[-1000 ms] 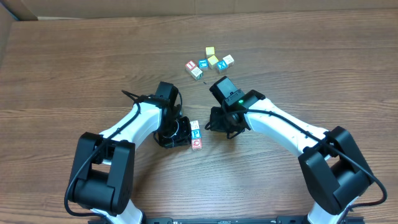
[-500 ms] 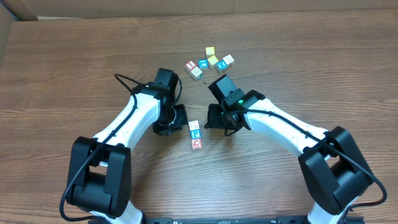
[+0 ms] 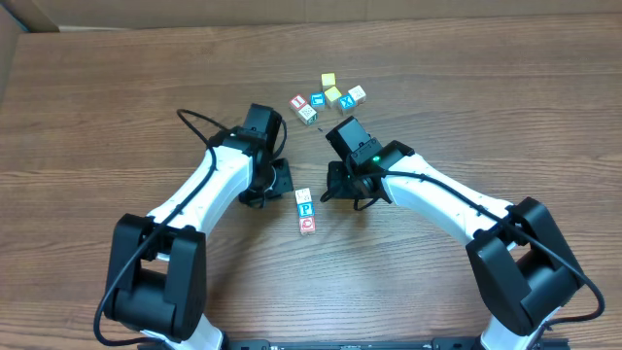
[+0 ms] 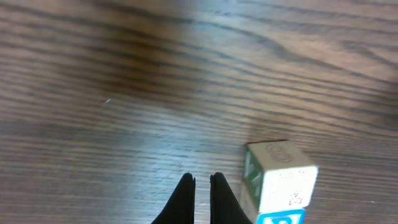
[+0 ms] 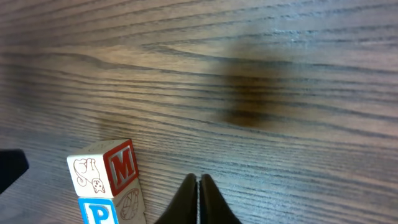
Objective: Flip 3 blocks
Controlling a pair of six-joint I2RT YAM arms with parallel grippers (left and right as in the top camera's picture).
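The blocks point(image 3: 305, 209) lie in a short touching row on the wooden table point(image 3: 505, 87), running from near to far between the two grippers. A pale block point(image 3: 305, 195) sits at the far end, a blue P block point(image 3: 305, 211) in the middle, and a red block point(image 3: 307, 225) at the near end. The left gripper point(image 3: 279, 181) sits low over the table just left of the row's far end, clear of it. Its jaws are drawn together and hold nothing. In its wrist view the pale block stands off to one side of the fingertips and shows a green mark on its side face. The right gripper point(image 5: 198, 198) is near the row on the right, also apart from it, with its jaws pressed together and empty. Its wrist view shows a red M and a small line drawing on the pale block's sides. A cluster of loose cubes point(image 3: 333, 94) lies farther back on the table.
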